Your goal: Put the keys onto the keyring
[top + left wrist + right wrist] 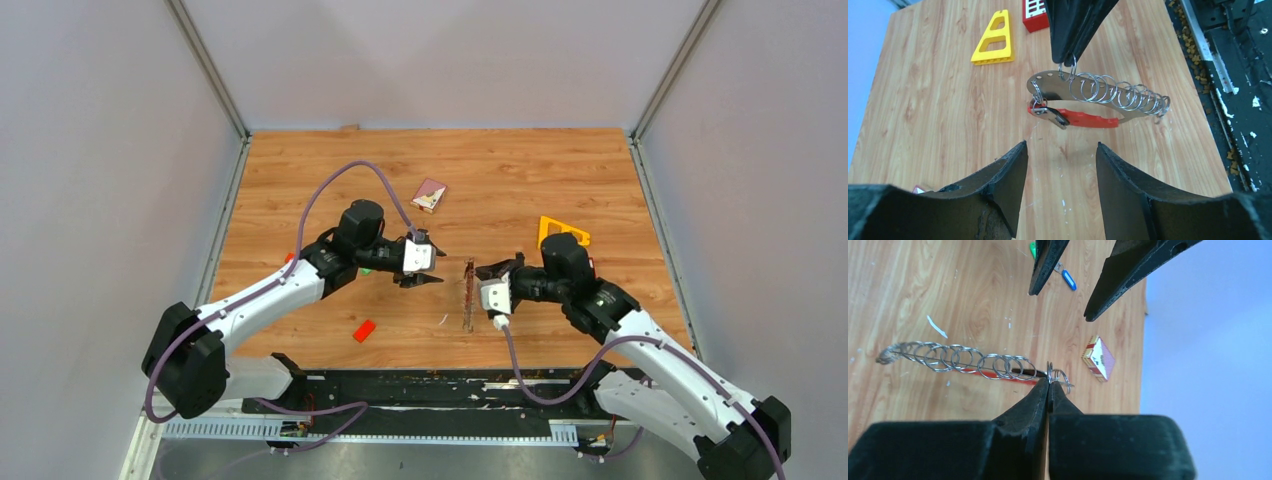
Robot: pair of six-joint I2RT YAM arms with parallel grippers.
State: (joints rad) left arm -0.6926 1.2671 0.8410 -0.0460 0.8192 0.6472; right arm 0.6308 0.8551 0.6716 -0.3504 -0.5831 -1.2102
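The keyring (1088,119) is a curved metal strip with a red strap and a row of several wire rings (968,359). It is held up above mid-table between the arms (468,300). My right gripper (1049,381) is shut on one ring at its end, and its tip also shows from the left wrist (1066,57). My left gripper (1060,149) stands open and empty just short of the keyring, facing it (430,268). A blue-tagged key (1068,280) and a green tag (1032,248) lie on the wood behind the left fingers (1045,265). No black-tagged key shows.
A yellow triangular piece (563,232) and a red block with white buttons (1035,12) lie behind the right arm. A small card box (429,195) sits further back. A small orange-red block (364,331) lies near the front. Metal rails border the wooden table.
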